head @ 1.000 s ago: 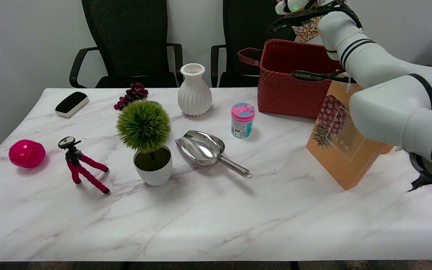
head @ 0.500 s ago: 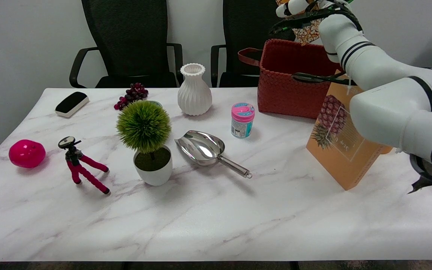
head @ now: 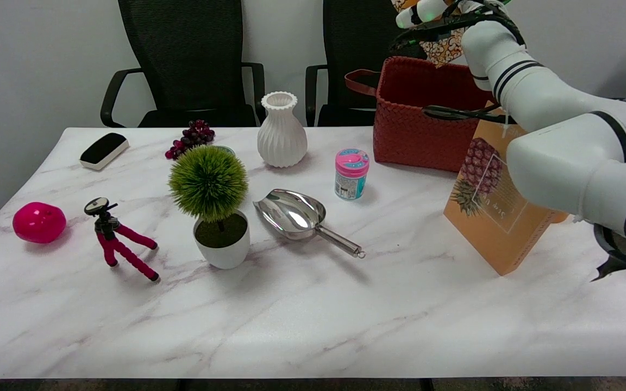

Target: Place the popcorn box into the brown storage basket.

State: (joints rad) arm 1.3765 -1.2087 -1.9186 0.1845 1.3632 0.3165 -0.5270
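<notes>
Up at the far right corner of the table, the popcorn box [head: 446,46] hangs in the air above the brown basket [head: 419,125], only a patch of its patterned side showing below the robot hand [head: 432,13]. The robot hand is opening around the box near the top of the view, and much of it is cut off there.

To my eye the step is the release. The box looks to sit over the basket's back half, so it should come straight down through the opening, clear of the woven rim and the strap handle on the left end. Releasing from this height could tip it or bounce it off the wall.

Inside the basket I can see only its dark red inner wall; whether anything lies on the bottom is hidden. Just in front of it, touching or nearly so, an orange paper bag [head: 495,203] with a pineapple print leans under the forearm; its inside is out of sight. Further along the table a white pot [head: 222,247] holds a round green plant.
</notes>
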